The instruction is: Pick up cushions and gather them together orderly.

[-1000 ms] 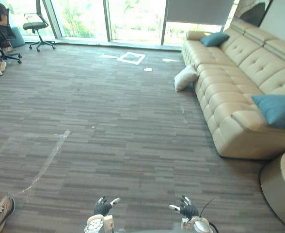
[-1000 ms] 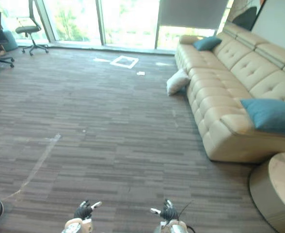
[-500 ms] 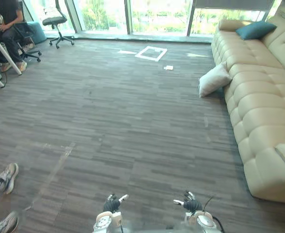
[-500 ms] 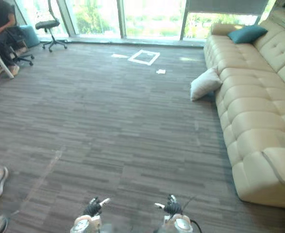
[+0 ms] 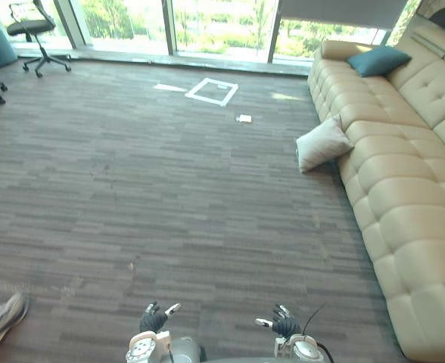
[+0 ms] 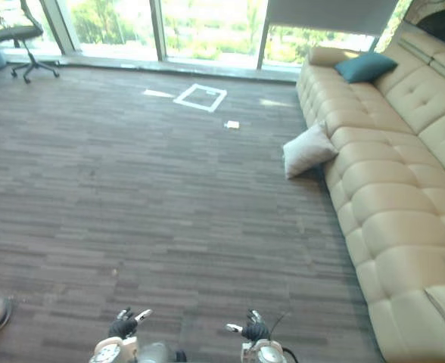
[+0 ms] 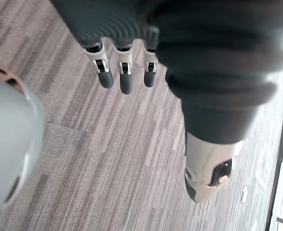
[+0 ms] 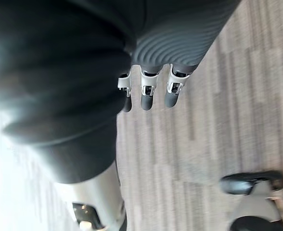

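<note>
Low at the near edge above the striped grey carpet point(image 5: 169, 189): left hand point(image 5: 153, 321) and right hand point(image 5: 283, 327), both empty, fingers slack and uncurled. Farther off to the right, on the floor and leaning against the front of the cream tufted sofa point(image 5: 404, 197): a plump off-white cushion point(image 5: 322, 142), square with pointed corners. At the sofa's far end, on the seat by the armrest: a teal cushion point(image 5: 378, 60), well apart from the white one.

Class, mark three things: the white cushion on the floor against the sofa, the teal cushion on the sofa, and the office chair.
white cushion point(image 5: 322, 142): left eye view, middle of its face.
teal cushion point(image 5: 378, 60): left eye view, middle of its top.
office chair point(image 5: 27, 29): left eye view, its seat.
</note>
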Motion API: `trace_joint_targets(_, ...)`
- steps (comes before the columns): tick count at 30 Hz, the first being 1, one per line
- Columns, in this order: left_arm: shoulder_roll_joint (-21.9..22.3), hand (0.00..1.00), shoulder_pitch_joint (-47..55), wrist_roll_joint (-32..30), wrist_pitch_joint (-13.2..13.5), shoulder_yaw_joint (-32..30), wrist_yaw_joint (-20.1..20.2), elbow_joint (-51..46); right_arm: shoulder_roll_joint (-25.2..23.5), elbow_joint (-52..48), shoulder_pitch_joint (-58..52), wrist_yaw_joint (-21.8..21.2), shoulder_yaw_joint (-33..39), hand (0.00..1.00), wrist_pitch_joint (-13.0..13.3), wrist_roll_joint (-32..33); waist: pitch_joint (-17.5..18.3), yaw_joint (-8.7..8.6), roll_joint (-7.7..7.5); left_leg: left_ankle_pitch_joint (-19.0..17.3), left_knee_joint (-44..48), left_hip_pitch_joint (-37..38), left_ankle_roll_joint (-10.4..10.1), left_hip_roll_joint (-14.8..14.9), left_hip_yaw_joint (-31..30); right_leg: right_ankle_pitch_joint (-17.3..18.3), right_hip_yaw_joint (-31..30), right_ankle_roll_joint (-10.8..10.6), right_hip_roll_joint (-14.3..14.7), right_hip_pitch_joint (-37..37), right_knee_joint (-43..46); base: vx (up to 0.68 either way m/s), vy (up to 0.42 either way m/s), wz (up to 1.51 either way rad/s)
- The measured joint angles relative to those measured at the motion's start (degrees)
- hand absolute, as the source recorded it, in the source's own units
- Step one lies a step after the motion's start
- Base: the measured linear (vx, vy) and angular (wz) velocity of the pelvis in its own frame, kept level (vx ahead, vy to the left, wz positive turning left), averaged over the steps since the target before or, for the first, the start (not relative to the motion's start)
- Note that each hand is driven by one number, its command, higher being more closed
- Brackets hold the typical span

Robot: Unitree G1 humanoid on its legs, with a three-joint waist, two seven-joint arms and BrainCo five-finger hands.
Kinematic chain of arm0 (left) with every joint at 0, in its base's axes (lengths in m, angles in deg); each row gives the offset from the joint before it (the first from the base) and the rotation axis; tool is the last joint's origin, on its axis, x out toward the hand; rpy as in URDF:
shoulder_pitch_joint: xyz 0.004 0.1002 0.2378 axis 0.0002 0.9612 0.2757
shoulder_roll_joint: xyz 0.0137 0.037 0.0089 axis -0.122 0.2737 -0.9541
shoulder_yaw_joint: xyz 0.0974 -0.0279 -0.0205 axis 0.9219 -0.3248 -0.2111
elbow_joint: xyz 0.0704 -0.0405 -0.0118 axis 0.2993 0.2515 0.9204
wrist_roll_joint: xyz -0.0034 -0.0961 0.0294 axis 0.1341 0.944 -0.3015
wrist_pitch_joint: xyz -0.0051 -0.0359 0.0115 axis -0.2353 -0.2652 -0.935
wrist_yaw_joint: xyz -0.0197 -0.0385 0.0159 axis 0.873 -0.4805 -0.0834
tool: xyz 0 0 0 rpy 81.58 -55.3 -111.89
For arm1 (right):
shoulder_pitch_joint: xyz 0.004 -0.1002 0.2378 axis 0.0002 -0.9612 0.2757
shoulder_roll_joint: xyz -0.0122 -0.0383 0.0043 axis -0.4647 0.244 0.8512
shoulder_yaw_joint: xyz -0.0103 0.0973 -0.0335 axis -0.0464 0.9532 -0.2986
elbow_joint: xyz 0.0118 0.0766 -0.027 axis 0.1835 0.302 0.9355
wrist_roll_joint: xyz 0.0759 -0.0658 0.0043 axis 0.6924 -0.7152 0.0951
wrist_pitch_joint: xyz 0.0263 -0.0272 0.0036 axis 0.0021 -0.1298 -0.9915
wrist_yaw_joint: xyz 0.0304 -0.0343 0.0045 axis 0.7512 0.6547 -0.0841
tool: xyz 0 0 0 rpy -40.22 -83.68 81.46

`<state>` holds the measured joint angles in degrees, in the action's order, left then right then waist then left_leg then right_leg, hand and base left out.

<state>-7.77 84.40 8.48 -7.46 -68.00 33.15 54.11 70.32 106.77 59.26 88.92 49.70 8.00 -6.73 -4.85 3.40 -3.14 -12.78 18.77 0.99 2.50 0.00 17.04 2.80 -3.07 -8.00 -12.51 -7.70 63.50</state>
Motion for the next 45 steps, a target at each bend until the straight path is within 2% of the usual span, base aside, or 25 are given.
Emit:
trace_joint_targets(2,0.59,0.00,-0.21,-0.01,-0.18,1.07,0.05,1.11,0.78,-1.99,0.04,-0.02,0.06,0.00,0.96,-0.94,-0.71,-0.29,1.31,-0.50,-7.40,8.93,-0.39,0.31,-0.38,6.00,6.65,3.18,1.67,-8.27,-1.68,0.41,0.074,0.03)
trace_joint_targets(5,1.24,0.00,-1.40,-0.04,-0.36,1.23,0.07,2.09,0.82,-1.75,0.84,-0.19,1.38,0.00,1.38,-0.93,-0.91,-1.01,1.14,-2.50,-12.08,14.72,-1.14,0.85,-1.87,7.75,13.86,5.08,2.28,-12.49,-17.60,0.46,-0.029,0.31)
trace_joint_targets(6,1.60,0.00,-2.26,-0.07,-0.29,1.51,0.10,2.01,0.75,-1.56,1.79,-0.31,1.66,0.00,1.44,-0.92,-1.11,-1.28,0.47,-4.95,-13.03,16.43,-3.48,1.09,-1.85,4.46,16.96,5.52,2.87,-12.18,-34.99,0.40,-0.101,0.44)
trace_joint_targets(8,2.02,0.00,-1.93,-0.11,-0.27,1.70,0.12,2.01,0.86,-1.40,1.99,-0.43,1.61,0.00,1.24,-0.94,-1.36,-1.26,-0.03,-6.68,-13.84,18.62,-4.14,0.27,-2.09,0.97,17.49,7.17,3.32,-12.67,-43.69,0.59,-0.183,0.29)
trace_joint_targets(9,3.17,0.00,-0.90,-0.38,-0.34,0.61,0.11,2.01,1.83,-1.71,2.04,-0.46,0.98,0.00,1.19,-1.29,-0.81,-1.97,1.32,-7.58,-13.67,21.16,-3.74,1.28,-3.59,-3.25,16.51,9.89,4.67,-12.99,-40.03,0.78,-0.230,0.22)
trace_joint_targets(10,3.26,0.00,-0.90,-0.60,-0.34,0.46,0.14,2.07,2.07,-1.50,2.16,-0.44,0.73,0.00,1.14,-1.38,-0.55,-2.06,1.60,-7.43,-12.80,21.20,-3.69,1.66,-4.05,-2.89,16.63,10.09,4.79,-13.31,-38.33,0.67,-0.190,0.19)
trace_joint_targets(12,4.10,0.00,-0.50,-1.18,-0.37,-0.39,0.28,2.11,2.89,-0.29,3.58,-0.44,0.75,0.00,0.25,-1.43,-0.56,-1.87,4.51,-6.74,-2.89,19.01,-4.00,4.90,-6.29,2.52,17.47,11.26,6.56,-11.93,-34.54,0.65,-0.229,-0.06)
trace_joint_targets(13,4.69,0.00,-0.86,-1.20,-0.35,-2.78,0.30,1.79,3.06,-0.38,3.63,-0.59,0.63,0.00,0.21,-1.41,-0.94,-1.95,5.67,-1.21,15.88,11.47,-7.65,7.14,-9.70,5.88,17.78,11.45,8.03,-9.02,-34.18,0.78,-0.269,-0.22)
trace_joint_targets(15,5.08,0.00,-0.69,-1.07,-0.28,-4.26,0.23,1.47,3.09,-0.36,3.91,-0.54,-0.62,0.00,0.12,-1.34,-1.73,-1.59,6.24,10.23,30.85,4.39,-12.05,8.90,-12.18,7.33,16.94,11.92,9.66,-5.18,-36.29,0.58,-0.123,-0.34)
trace_joint_targets(16,4.99,0.00,-0.80,-0.99,-0.22,-4.60,0.26,1.33,3.12,0.11,4.13,-0.49,-0.99,0.00,-0.07,-1.34,-2.22,-1.08,7.06,9.92,39.63,0.19,-11.90,10.11,-12.13,8.27,15.75,12.46,11.33,-1.56,-38.61,0.63,-0.019,-0.66)
trace_joint_targets(17,4.38,0.00,-0.67,-0.99,-0.18,-4.56,0.27,0.21,2.59,1.26,4.27,-0.40,-1.65,0.00,-0.48,-1.27,-2.91,-0.53,6.54,7.17,45.42,-4.94,-8.87,10.80,-10.45,9.52,13.82,12.86,12.12,4.36,-42.17,0.62,0.004,-0.73)
trace_joint_targets(19,3.34,0.00,0.12,-0.95,-0.03,-4.34,0.23,-1.35,2.15,1.99,4.32,-0.40,-2.78,0.00,-0.83,-1.25,-3.02,0.33,5.21,3.87,43.38,-9.23,-7.16,10.86,-6.36,9.84,10.67,12.68,11.86,10.23,-46.68,0.54,0.038,-0.92)
trace_joint_targets(22,2.88,0.00,2.00,-0.47,0.40,-4.62,-0.01,-3.26,1.62,1.86,4.92,0.03,-2.84,0.00,-0.78,-1.24,-2.76,1.61,4.64,0.80,23.00,-15.58,-5.25,11.19,0.12,11.12,4.48,10.37,10.14,17.02,-52.69,0.62,0.177,-1.17)
trace_joint_targets(23,2.81,0.00,2.36,-0.45,0.39,-4.59,-0.11,-3.46,1.86,1.92,4.72,0.36,-3.02,0.00,-0.80,-1.24,-2.60,1.82,4.71,3.33,6.59,-16.52,-5.91,10.09,-0.07,12.68,3.00,8.57,9.21,20.05,-55.05,0.60,0.279,-0.60)
trace_joint_targets(25,2.88,0.00,2.87,0.24,0.54,-4.56,-0.20,-3.46,2.31,2.28,4.58,0.60,-3.24,0.00,-0.76,-1.26,-1.96,2.16,5.09,8.96,0.69,-17.71,-6.82,10.07,-2.07,15.04,1.59,7.21,9.07,22.20,-56.05,0.64,0.342,-0.49)
trace_joint_targets(27,0.90,0.00,3.20,0.03,1.00,-4.58,-0.24,-3.43,1.08,3.19,3.69,0.59,-3.43,0.00,-0.78,-1.25,1.47,2.79,0.55,8.66,3.52,-18.78,-2.67,5.76,-0.92,15.58,0.59,7.10,4.46,22.45,-54.74,0.71,0.348,-0.27)
trace_joint_targets(29,0.36,0.00,2.59,-0.03,0.81,-4.51,-0.20,-2.40,0.76,2.88,3.39,0.60,-3.21,0.00,-0.69,-1.25,1.83,2.91,-0.14,6.12,4.20,-16.78,-0.97,3.86,0.27,12.54,-0.83,4.33,2.56,19.28,-45.47,0.62,0.295,-0.09)
trace_joint_targets(31,-0.05,0.00,1.88,-0.05,0.36,-3.36,-0.15,-1.06,0.73,2.87,1.94,0.55,-2.69,0.00,-0.70,-1.30,0.80,2.65,-0.30,3.43,1.97,-9.71,0.09,0.93,0.78,5.59,-3.57,-2.26,1.30,12.51,-24.02,0.68,0.332,0.02)
trace_joint_targets(32,0.09,0.00,1.14,-0.07,0.04,-2.68,-0.09,-0.48,0.84,2.85,1.81,0.47,-2.70,0.00,-0.71,-1.31,-0.16,2.59,0.39,1.96,0.81,-5.38,0.31,0.00,0.79,3.50,-3.77,-2.84,1.63,8.31,-11.83,0.60,0.251,-0.05)
trace_joint_targets(35,0.79,0.00,0.79,-0.20,-0.30,0.10,-0.02,0.70,1.26,0.12,1.43,0.36,-2.68,0.00,-0.18,-1.38,-1.29,1.59,2.72,1.06,-5.82,5.26,0.14,-0.39,0.65,7.41,2.76,2.01,2.85,-1.43,-2.43,0.42,0.146,-0.04)
trace_joint_targets(38,1.18,0.00,-0.73,-1.12,-0.30,1.61,0.11,0.74,1.02,-0.86,2.08,0.06,-2.58,0.00,0.52,-1.39,-1.88,-0.20,2.27,-0.11,-12.72,12.60,-0.07,-0.25,-0.55,10.93,12.01,4.89,2.99,-8.41,-15.09,0.41,0.034,0.30)
trace_joint_targets(40,1.44,0.00,-1.49,-1.27,-0.31,2.86,0.22,0.72,0.88,-1.23,2.69,0.05,-2.52,0.00,0.79,-1.37,-2.27,-0.29,1.03,-3.75,-12.58,15.40,-2.23,0.21,-0.41,6.35,18.21,6.70,3.34,-10.73,-35.05,0.44,-0.105,0.01)
trace_joint_targets(43,2.16,0.00,-1.46,-1.31,-0.36,2.71,0.17,0.70,0.98,-1.49,2.74,0.09,-2.49,0.00,0.81,-1.41,-2.07,-0.76,0.93,-6.65,-12.61,17.98,-3.69,0.39,-0.82,1.97,20.81,8.45,3.65,-11.47,-41.83,0.50,-0.136,0.05)
trace_joint_targets(44,2.71,0.00,-1.26,-1.40,-0.39,2.63,0.21,0.74,1.25,-1.55,3.08,0.09,-2.52,0.00,0.74,-1.45,-1.70,-1.49,1.30,-7.32,-12.50,20.11,-3.63,1.19,-2.30,-1.73,20.96,11.28,4.11,-11.05,-39.33,0.77,-0.209,0.24)
trace_joint_targets(45,3.02,0.00,-1.19,-1.97,-0.40,2.20,0.28,0.73,1.45,-1.08,3.09,0.10,-2.48,0.00,0.60,-1.45,-1.31,-1.51,2.35,-7.19,-9.50,19.87,-3.80,2.56,-3.57,1.19,21.14,12.42,4.79,-10.75,-36.87,0.66,-0.197,0.19)
